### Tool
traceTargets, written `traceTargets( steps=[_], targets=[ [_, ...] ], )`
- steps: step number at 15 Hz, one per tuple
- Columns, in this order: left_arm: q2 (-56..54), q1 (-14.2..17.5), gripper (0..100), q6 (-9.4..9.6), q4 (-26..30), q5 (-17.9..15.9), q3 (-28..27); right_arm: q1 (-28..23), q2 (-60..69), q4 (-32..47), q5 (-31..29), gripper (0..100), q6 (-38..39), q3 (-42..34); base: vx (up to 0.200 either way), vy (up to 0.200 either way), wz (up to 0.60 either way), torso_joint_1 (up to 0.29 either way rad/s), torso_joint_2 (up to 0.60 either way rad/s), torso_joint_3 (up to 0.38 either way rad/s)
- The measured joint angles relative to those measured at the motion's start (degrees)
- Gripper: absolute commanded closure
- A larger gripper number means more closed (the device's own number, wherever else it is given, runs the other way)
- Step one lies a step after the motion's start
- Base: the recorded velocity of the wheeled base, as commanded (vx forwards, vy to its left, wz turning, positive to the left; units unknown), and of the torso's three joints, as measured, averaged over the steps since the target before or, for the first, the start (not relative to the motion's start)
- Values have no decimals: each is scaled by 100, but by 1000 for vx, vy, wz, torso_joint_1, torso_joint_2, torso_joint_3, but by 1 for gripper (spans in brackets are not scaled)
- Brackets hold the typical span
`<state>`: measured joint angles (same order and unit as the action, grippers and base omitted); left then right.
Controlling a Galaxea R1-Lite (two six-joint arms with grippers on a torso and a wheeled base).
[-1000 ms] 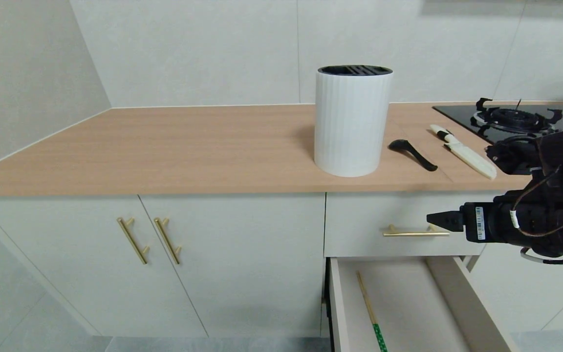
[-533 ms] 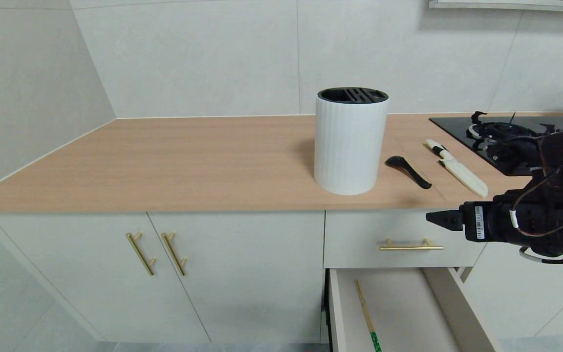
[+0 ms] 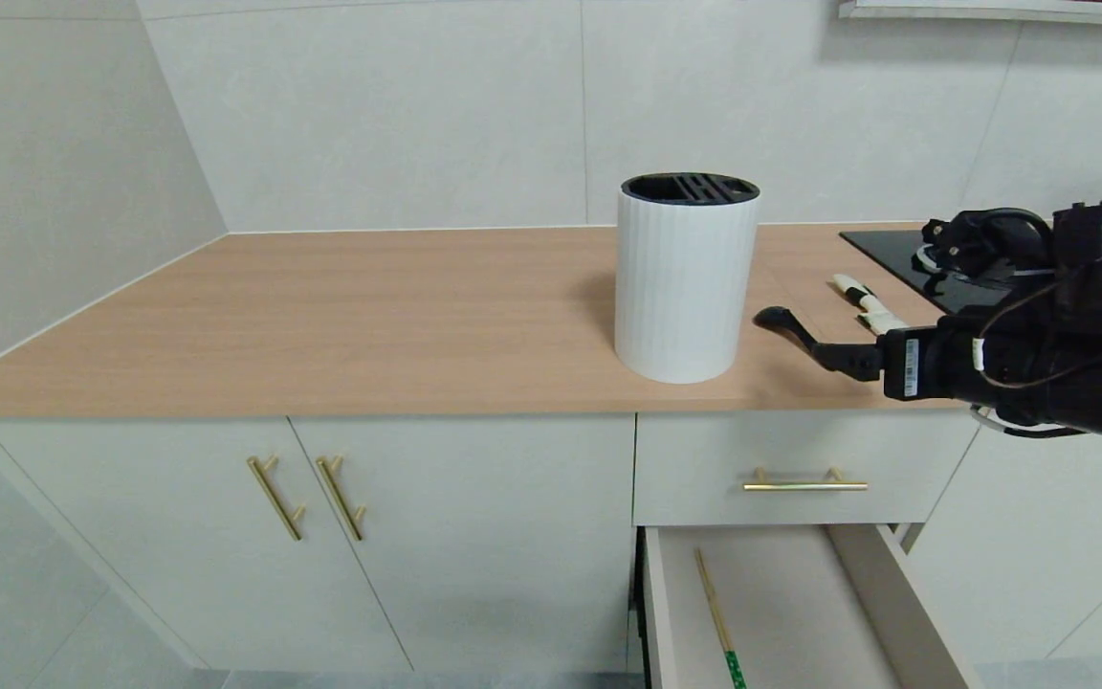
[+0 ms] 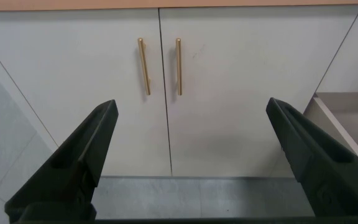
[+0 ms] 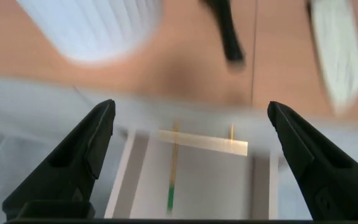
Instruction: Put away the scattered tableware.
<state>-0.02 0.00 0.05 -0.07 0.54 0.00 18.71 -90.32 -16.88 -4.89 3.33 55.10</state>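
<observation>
— Tableware: where does it lie, and what is it made of?
— A wood-grain countertop (image 3: pixel 369 316) carries a white ribbed holder (image 3: pixel 685 277), cylindrical, with a slotted black top; take that as the mark. Below it and to the right, an open drawer (image 3: pixel 895 612) holds a slim wooden chopstick (image 3: pixel 714 603) with a green tip, cut off at the edge. Right of the holder lies a white knife (image 3: pixel 859 297), its blade hidden by the arm. A glossy black spoon (image 3: pixel 779 319) lies nearer the holder.
— And the claws?
— The right gripper (image 3: pixel 830 355) hangs right of the holder, fingers spread wide, covering the spoon's handle end. Its barcode sticker is too small to read. The left gripper (image 4: pixel 190 106), also spread, faces the brass-handled cabinet doors (image 4: pixel 229 93) below and left of the holder.
</observation>
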Motion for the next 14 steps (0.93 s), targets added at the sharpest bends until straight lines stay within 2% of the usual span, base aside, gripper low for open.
traceTargets(
  steps=[7, 10, 14],
  targets=[
    [0, 0, 0, 2, 2, 1, 0, -734, -1755, -263, 742, 0, -414, 1793, 0, 0, 0, 0, 0, 0],
    [0, 0, 0, -2, 0, 4, 0, -872, -2266, -304, 1186, 0, -463, 2005, 0, 0, 0, 0, 0, 0],
    [0, 0, 0, -2, 0, 4, 0, -913, -2592, -510, 1217, 0, -672, 2007, 0, 0, 0, 0, 0, 0]
  ],
)
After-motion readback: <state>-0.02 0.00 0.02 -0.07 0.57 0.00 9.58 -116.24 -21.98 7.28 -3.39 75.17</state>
